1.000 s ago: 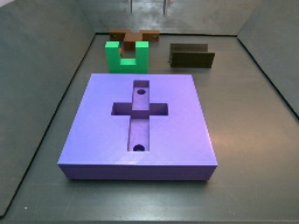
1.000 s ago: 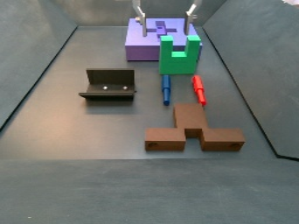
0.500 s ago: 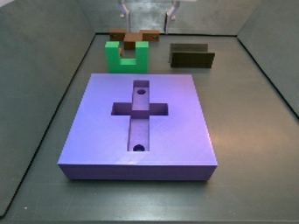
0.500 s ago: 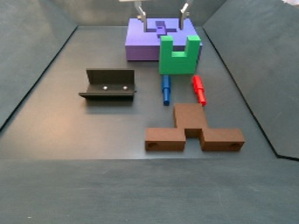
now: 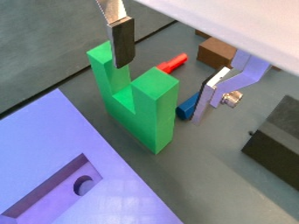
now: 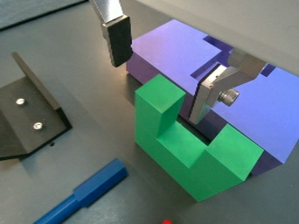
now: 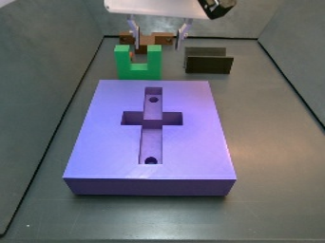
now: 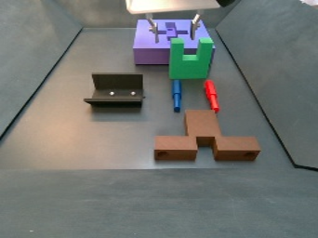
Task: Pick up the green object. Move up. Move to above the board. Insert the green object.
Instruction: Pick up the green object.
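Green piece: the green object (image 5: pixel 138 103) is a bright, smooth, blocky U with two prongs pointing up. It stands on the grey floor right under the jaws, just beside the board (image 7: pixel 159 133).
What changed: the gripper (image 6: pixel 163 63) has come down. A second ago it hung a little higher; now its fingers (image 5: pixel 121 40) are near the tops of the prongs.
Jaws: wide open, not holding anything. One silver plate is by one prong, the other plate stands off the far prong.
What it means: the pick-up has not happened yet. I think the next thing is to go a bit lower and squeeze.
Board: big, flat, purple slab with a cross-shaped dip and two little round holes, behind the jaws in a wrist view.
Other things: a blue stick (image 6: pixel 82 192) and a red stick (image 5: pixel 172 63) lie past the piece; a brown block (image 8: pixel 206 138) sits further off; the dark fixture (image 8: pixel 117 89) is off to the side.
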You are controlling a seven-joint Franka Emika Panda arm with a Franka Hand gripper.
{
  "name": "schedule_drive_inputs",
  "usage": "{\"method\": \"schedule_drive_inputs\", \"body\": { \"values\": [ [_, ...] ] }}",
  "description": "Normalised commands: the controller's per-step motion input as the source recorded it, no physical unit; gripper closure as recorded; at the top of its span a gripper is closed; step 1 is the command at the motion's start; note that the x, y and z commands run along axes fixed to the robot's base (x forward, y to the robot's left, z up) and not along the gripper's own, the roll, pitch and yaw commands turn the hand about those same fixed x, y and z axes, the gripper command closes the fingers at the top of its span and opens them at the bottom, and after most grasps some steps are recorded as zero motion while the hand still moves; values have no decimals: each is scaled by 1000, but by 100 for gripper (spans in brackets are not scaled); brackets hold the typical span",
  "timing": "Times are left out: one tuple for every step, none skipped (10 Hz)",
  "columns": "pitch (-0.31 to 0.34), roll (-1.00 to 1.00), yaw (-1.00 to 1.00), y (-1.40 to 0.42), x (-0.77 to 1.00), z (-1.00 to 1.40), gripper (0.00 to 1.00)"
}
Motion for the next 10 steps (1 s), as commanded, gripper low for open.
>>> {"method": "schedule_drive_inputs", "body": {
  "values": [
    [0,23,0,0,23,-274,0],
    [0,57,0,0,0,-329,0],
    [0,80,0,0,0,-286,0],
    [0,99,0,0,0,-257,0],
    [0,0,0,74,0,-83,0],
    [0,0,0,40,0,-40,0],
    [0,0,0,0,0,-89,0],
    [0,6,0,0,0,-97,0],
    [0,31,0,-3,0,-191,0],
    [0,60,0,0,0,-269,0]
  ]
}}
